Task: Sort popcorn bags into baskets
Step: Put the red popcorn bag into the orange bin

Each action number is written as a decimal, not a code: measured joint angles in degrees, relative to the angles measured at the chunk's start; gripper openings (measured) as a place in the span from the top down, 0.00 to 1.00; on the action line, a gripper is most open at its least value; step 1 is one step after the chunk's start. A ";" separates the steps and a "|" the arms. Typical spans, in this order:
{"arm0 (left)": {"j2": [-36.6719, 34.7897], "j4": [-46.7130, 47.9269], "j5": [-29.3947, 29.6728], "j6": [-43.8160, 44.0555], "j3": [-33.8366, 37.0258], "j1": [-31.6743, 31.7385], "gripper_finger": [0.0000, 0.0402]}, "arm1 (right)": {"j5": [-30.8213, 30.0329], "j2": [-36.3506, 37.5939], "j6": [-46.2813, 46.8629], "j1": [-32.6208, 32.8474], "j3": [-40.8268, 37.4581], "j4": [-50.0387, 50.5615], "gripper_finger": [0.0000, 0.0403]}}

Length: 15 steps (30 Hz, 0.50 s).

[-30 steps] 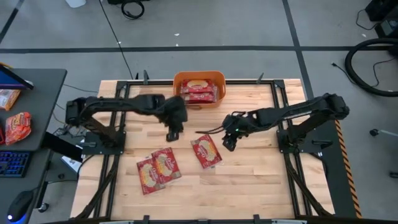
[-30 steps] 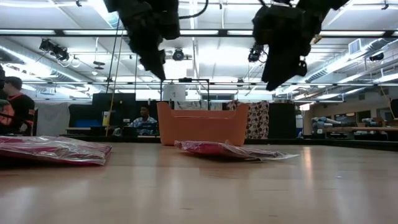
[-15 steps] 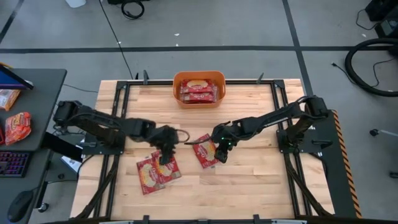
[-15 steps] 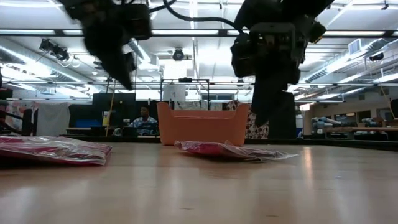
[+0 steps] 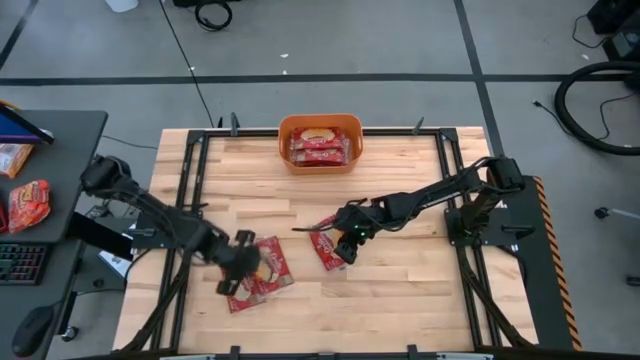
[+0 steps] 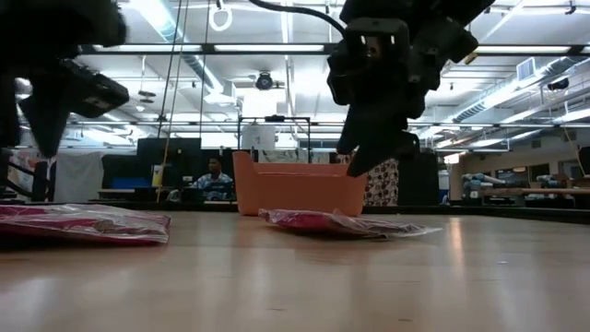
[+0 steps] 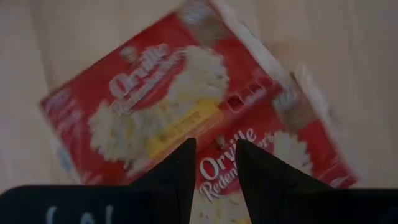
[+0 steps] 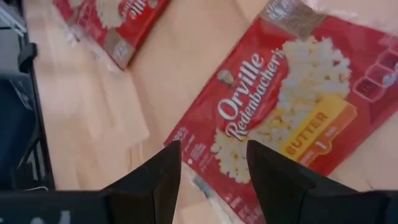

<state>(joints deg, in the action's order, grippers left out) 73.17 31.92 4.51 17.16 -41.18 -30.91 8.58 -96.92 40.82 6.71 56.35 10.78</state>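
Observation:
Two red popcorn bags (image 5: 262,268) lie flat and overlapping on the table's near left; in the left wrist view one (image 7: 137,106) lies partly over the other (image 7: 267,155). My left gripper (image 5: 236,276) (image 7: 212,149) hangs just above them, fingers a little apart, touching nothing. A single popcorn bag (image 5: 328,248) (image 8: 286,118) lies flat at the table's middle. My right gripper (image 5: 347,242) (image 8: 211,152) is open above its near-right end, clear of it in the low view (image 6: 364,161). The orange basket (image 5: 285,135) at the far edge holds several bags (image 5: 320,148).
Black frame rails (image 5: 190,200) run along both sides of the wooden table. A side desk at the left carries an orange-red snack packet (image 5: 28,205). A person (image 6: 214,175) sits in the room beyond the basket (image 6: 300,189). Bare wood (image 5: 420,290) shows near right.
My left gripper has gone from near the basket toward the table's near left and down, over the two overlapping bags. My right gripper has gone toward the left and down, over the single bag. The bags have stayed where they were.

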 joint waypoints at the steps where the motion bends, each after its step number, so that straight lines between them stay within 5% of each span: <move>1: 0.26 -0.30 1.69 -2.48 0.51 -1.81 0.71 | 0.02 -0.03 0.71 -0.17 -0.06 -0.40 0.53; 7: 1.92 -0.10 12.16 -13.73 2.14 -9.01 0.70 | -0.16 -0.33 4.56 -0.85 -0.04 -2.35 0.53; 15: 8.12 -1.08 17.21 -19.12 3.38 -10.01 0.70 | 0.47 -0.33 8.82 -0.77 -0.04 -3.89 0.53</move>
<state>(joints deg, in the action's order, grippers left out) 81.29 30.84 21.72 -1.96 -37.80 -40.93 9.05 -97.25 49.64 5.93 56.31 6.90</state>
